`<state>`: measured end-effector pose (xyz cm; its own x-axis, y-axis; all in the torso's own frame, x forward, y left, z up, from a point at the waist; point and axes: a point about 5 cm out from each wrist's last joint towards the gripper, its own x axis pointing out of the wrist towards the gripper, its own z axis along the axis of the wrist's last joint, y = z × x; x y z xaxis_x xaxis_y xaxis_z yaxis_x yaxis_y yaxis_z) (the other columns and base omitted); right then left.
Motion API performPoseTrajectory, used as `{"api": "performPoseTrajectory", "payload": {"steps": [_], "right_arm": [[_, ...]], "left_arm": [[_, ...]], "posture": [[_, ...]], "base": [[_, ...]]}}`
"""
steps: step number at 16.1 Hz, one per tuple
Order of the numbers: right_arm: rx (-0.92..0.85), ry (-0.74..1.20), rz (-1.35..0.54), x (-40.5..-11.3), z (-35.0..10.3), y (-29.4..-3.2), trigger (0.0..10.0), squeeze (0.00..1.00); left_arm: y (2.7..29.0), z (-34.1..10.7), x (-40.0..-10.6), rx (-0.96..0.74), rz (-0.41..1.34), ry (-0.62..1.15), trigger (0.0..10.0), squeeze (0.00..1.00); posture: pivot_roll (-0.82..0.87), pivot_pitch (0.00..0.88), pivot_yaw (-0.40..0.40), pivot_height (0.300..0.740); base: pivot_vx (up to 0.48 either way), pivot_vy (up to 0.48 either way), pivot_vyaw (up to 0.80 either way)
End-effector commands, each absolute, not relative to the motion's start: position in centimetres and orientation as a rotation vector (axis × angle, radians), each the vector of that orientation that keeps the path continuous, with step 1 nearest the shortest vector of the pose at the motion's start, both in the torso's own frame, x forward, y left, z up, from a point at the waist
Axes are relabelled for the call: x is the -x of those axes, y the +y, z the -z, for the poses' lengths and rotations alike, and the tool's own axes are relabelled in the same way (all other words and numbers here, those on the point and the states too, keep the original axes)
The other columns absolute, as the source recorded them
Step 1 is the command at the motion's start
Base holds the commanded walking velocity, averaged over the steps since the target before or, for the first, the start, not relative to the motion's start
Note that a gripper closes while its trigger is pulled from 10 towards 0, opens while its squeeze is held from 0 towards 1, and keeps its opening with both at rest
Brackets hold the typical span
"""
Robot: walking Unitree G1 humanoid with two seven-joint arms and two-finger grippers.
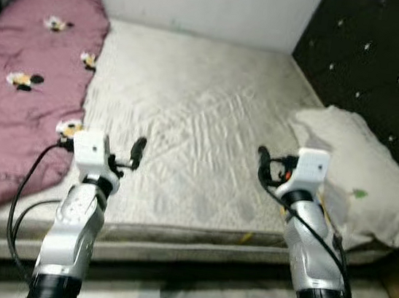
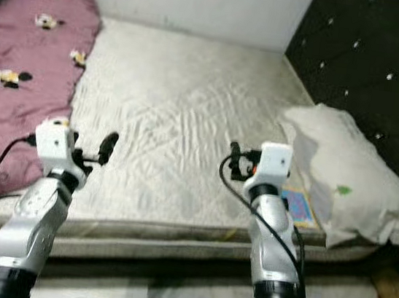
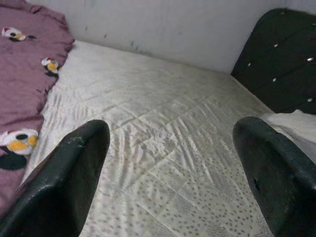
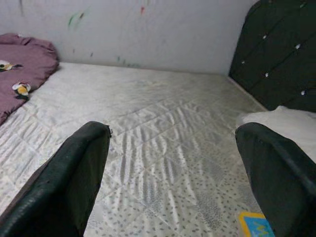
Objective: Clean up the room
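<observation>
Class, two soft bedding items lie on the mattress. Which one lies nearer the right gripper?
The off-white pillow beside the dark headboard, close to the right gripper. The maroon cartoon-print blanket lies along the opposite edge, by the left gripper.

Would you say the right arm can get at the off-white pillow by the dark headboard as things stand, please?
Probably yes. The right gripper hovers with open jaws beside the off-white pillow, and only a small colourful book or card lies between them on the quilted mattress.
</observation>
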<state>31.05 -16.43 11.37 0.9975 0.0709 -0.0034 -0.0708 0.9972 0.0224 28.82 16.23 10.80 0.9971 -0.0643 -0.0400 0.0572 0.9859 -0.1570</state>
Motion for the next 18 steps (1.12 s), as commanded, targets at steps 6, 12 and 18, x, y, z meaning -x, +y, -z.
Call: {"api": "performPoseTrajectory", "payload": {"steps": [6, 12, 18], "right_arm": [[-0.022, -0.015, -0.089, -31.19, -11.89, -15.99, 10.0, 0.0], [-0.02, -0.015, -0.088, -31.18, -11.88, -16.01, 10.0, 0.0], [-0.02, -0.015, -0.09, -31.17, -11.9, -15.98, 10.0, 0.0]], "left_arm": [[16.42, -11.53, -28.34, 0.154, 0.089, -0.017, 10.0, 0.0], [16.49, -11.71, -28.32, 0.155, 0.1, -0.033, 10.0, 0.0], [16.49, -11.78, -28.27, 0.154, 0.101, -0.04, 10.0, 0.0]], "posture": [[0.0, 0.001, -0.113, 0.74], [0.0, 0.004, -0.113, 0.74], [0.0, 0.006, -0.114, 0.74]], "base": [[0.0, 0.16, 0.0], [0.268, 0.0, 0.0], [0.319, 0.0, 0.0]]}}
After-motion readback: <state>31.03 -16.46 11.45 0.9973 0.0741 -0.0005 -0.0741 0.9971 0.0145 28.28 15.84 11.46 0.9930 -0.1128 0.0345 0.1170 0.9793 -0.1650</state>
